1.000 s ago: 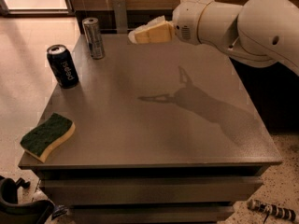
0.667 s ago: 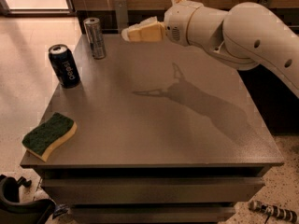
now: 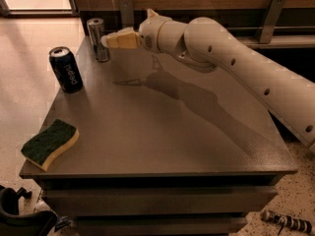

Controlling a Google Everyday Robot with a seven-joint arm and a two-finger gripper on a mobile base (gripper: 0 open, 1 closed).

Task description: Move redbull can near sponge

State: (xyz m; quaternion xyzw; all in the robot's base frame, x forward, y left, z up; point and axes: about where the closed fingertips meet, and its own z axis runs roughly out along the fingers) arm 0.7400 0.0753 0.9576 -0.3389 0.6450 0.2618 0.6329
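The redbull can (image 3: 97, 38), slim and silver-grey, stands upright at the table's far left corner. The sponge (image 3: 49, 143), green top over yellow foam, lies at the near left corner. My gripper (image 3: 107, 40) with its tan fingers (image 3: 123, 38) reaches in from the right on the white arm, with its tips right next to the can's right side, above the table.
A dark blue Pepsi can (image 3: 66, 69) stands on the left side between the redbull can and the sponge. The grey table (image 3: 162, 132) has wood panelling behind it. Tiled floor lies to the left. Dark gear sits on the floor at the lower left.
The arm has swung left across the table, bringing the gripper from right of the redbull can to right beside it. The cans and the sponge have not moved.
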